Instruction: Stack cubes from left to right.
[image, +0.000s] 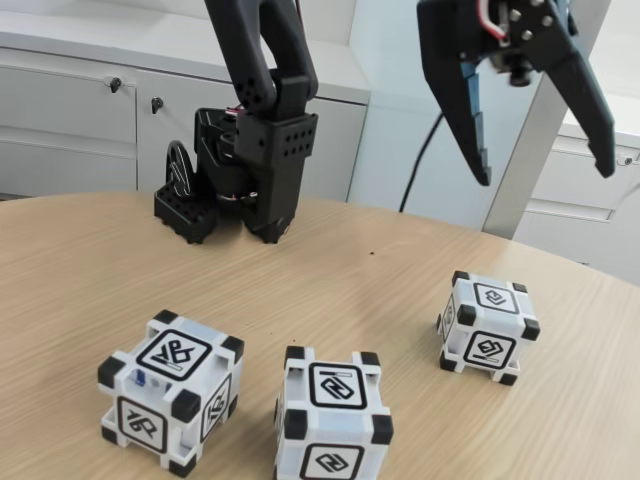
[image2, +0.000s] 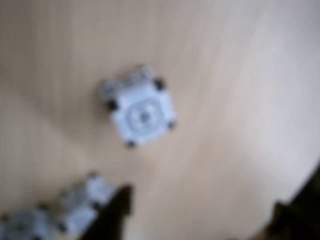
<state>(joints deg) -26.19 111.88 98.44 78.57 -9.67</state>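
Nearest the fixed camera, three white cubes with black corner blocks sit on a round, pale wood surface (image: 80, 270), spaced in a loose row along its near edge. Left cube (image: 172, 390) is turned at an angle, showing a black-framed glyph on top. Middle cube (image: 332, 415) sits closest of all, partly cut off by the bottom of the picture. Right cube (image: 487, 326) sits a little farther back, well apart from the other two, toward the right edge of the surface. None touches another and none is stacked, so the task appears not yet begun; the spread-out row seems to be a starting layout that leaves room for fingers around each cube.

At the far edge of the surface stands the black base (image: 240, 180) of the arm. Its upper links rise out of the top of the picture, and the claw (image: 545, 165) comes back down from above on the right, high in the air over the right part of the surface. Its two black fingers are spread wide and hold nothing.

Looking down from the wrist, a blurred view shows one cube (image2: 142, 112) near the centre of bare wood, two more cubes at the bottom left corner, and dark finger shapes at the bottom edge. This hovering pose suggests an approach being lined up.
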